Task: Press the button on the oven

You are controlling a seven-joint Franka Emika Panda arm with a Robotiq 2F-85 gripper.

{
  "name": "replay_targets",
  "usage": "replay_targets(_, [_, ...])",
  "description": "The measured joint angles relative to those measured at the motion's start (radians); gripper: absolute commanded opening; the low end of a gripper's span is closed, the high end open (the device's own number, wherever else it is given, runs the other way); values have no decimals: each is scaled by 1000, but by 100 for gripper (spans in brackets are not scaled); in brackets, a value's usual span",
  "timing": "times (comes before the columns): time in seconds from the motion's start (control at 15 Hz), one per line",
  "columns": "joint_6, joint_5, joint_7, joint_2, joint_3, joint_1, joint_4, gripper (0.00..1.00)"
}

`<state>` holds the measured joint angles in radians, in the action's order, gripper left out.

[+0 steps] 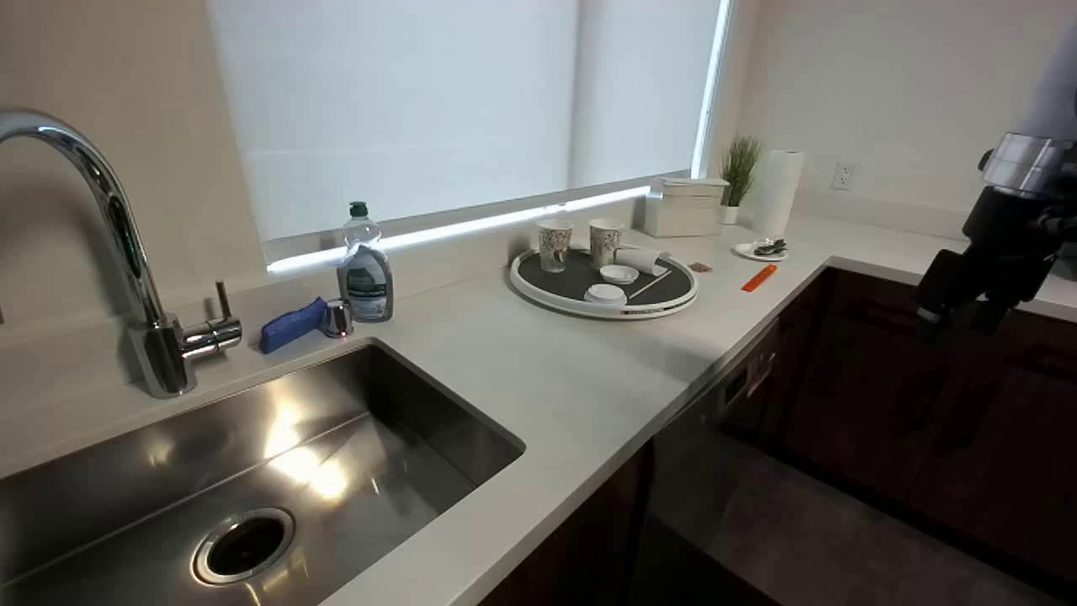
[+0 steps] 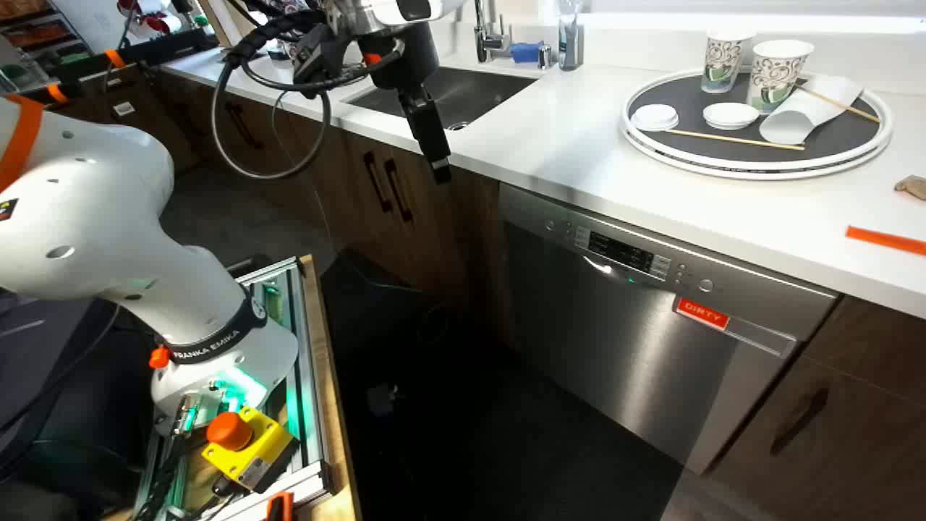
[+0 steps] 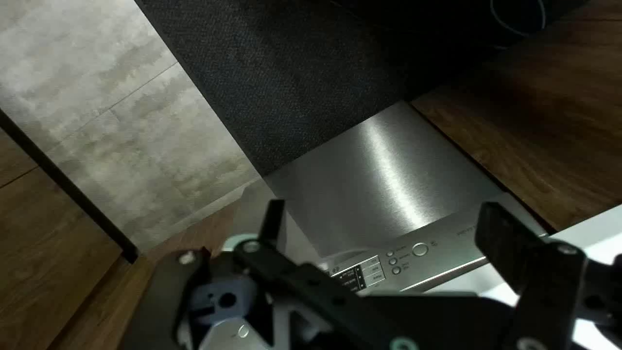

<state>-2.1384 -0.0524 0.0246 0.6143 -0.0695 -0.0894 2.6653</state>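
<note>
White arm (image 2: 94, 206) leaning up and back from base (image 2: 224, 362), partly cut off at edge of exterior view; wrist (image 1: 1025, 162) raised; gripper (image 3: 384, 223) below, slightly tilted, pointing down, fingers (image 3: 503, 238) spread wide apart
</note>
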Motion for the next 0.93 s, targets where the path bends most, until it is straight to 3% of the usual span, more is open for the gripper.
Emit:
replay_targets(0.53, [-23, -1, 19, -26, -9, -8, 3, 100])
replay_targets(0.93, [-426, -1, 321, -264, -143, 5, 66, 100])
